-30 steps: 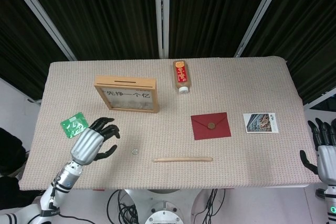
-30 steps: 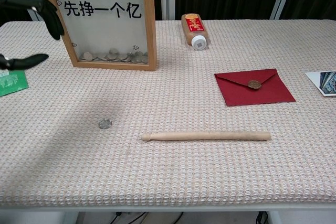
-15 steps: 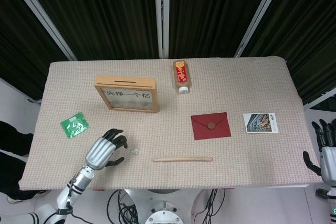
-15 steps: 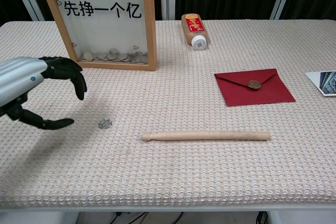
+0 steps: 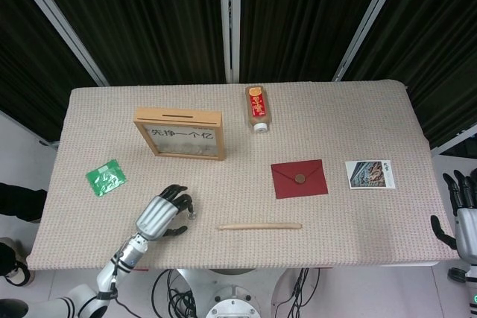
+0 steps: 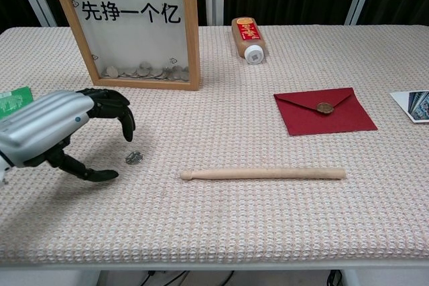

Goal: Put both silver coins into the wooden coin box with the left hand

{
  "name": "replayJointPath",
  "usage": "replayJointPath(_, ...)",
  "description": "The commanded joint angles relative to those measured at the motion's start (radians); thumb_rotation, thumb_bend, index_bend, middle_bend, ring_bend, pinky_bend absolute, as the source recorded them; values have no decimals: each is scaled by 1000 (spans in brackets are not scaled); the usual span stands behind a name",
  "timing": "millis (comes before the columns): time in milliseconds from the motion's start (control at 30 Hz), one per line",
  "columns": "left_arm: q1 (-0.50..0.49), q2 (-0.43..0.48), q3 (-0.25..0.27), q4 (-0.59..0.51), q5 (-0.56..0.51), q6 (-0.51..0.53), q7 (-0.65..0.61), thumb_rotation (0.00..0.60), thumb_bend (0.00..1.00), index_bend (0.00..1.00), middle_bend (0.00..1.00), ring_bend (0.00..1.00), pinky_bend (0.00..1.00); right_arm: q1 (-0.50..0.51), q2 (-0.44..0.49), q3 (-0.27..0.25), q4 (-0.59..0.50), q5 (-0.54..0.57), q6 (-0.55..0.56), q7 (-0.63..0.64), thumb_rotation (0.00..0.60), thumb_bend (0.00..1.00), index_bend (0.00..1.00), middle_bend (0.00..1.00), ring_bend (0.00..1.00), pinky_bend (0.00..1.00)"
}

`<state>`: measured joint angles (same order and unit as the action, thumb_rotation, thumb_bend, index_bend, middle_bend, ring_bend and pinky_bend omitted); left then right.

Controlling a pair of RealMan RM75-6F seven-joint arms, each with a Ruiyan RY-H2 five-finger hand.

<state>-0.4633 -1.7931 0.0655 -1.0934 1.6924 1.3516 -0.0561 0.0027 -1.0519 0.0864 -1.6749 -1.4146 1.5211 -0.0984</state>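
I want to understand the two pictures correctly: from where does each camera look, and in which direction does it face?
Head view: high above the near edge, facing down on the whole table; shows the left hand and the right hand at the table's right edge.
Chest view: low at the near edge, facing forward across the table; shows only the left hand.
Both share the left hand, coin, coin box, stick, envelope and bottle.

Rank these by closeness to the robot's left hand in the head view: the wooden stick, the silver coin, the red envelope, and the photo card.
From the left hand:
1. Silver coin, just beside its fingertips.
2. Wooden stick, lying along the table's near edge.
3. Red envelope, past the stick's far end.
4. Photo card, near the opposite side of the table.
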Motion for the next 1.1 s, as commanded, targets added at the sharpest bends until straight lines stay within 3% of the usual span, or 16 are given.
replayJointPath(33, -3, -13, -1, 14, -4, -13, -9, 600, 191, 460, 316, 156, 184, 1, -2, -1, 3, 1, -4, 2, 600, 314, 0, 0, 0, 0)
replayJointPath(200, -8, -29, -2, 41, -6, -29, -18, 600, 240, 450, 285, 129, 168, 2, -2, 0, 8, 5, -8, 7, 600, 315, 0, 0, 0, 0)
replayJointPath(333, -9, -28, 0, 45, -9, -38, -20, 600, 240, 411, 267, 108, 163, 2, -1, 2, 11, 8, -9, 12, 600, 315, 0, 0, 0, 0)
replayJointPath(1100, -10, -15, 1, 14, -39, -99, 18, 600, 240, 430, 263, 105, 157, 3, -9, 2, 24, 14, -17, 19, 600, 315, 0, 0, 0, 0)
